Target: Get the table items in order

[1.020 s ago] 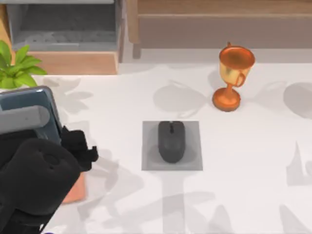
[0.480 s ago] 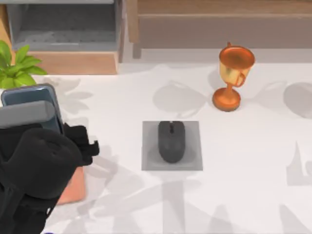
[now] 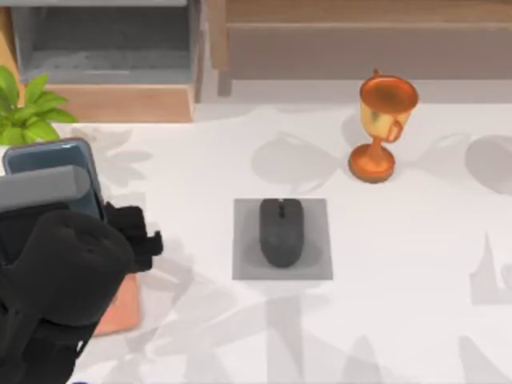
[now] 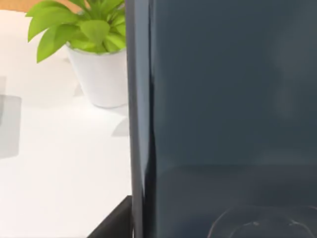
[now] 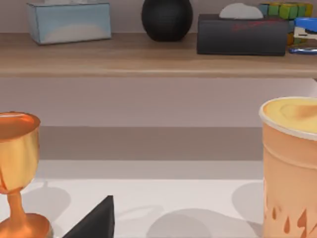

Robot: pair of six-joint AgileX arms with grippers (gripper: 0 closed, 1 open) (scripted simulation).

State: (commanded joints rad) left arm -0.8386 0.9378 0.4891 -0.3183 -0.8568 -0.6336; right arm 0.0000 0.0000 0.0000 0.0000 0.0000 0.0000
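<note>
My left jaws (image 3: 120, 240) sit at the bench's left edge over the salmon-pink phone stand (image 3: 120, 308), but I can't tell whether they're open or gripping; the smartphone (image 3: 52, 164) stands just behind the arm w/ the potted plant (image 3: 28, 108) near it. The mouse (image 3: 281, 232) lies on the grey pad (image 3: 242, 240) mid-bench, and the trophy cup (image 3: 382, 124) is upright toward the back right, well apart. In the right wrist view that cup is well apart from a peach paper cup (image 5: 290, 168).
</note>
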